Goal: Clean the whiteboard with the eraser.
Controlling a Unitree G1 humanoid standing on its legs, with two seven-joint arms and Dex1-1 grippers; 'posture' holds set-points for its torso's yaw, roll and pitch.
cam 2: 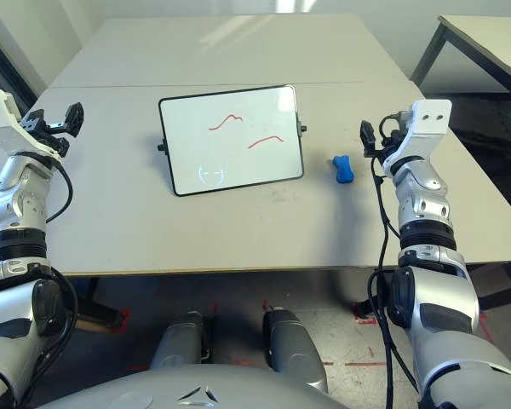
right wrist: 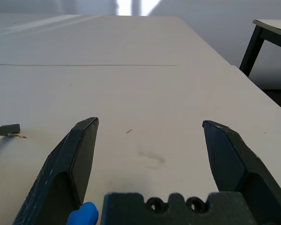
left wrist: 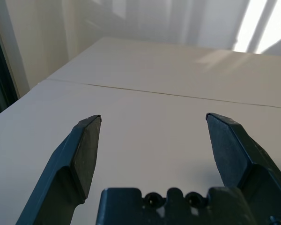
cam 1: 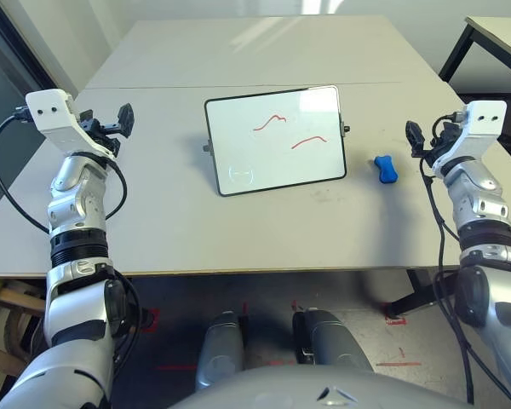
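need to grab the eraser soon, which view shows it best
The left eye view: the whole blue eraser lies on the table right of the whiteboard. The right eye view shows it equally whole. The right wrist view catches only a blue sliver by one finger.

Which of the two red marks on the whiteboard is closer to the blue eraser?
The lower red mark on the whiteboard. It lies toward the board's right side, where the eraser rests on the table; the other red mark sits higher and further left.

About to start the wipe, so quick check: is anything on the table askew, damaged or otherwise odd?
Nothing looks damaged or spilled. The whiteboard sits turned slightly askew to the table edge, with two red scribbles on it. The eraser lies free to its right, near the right gripper. Both grippers are open and empty.
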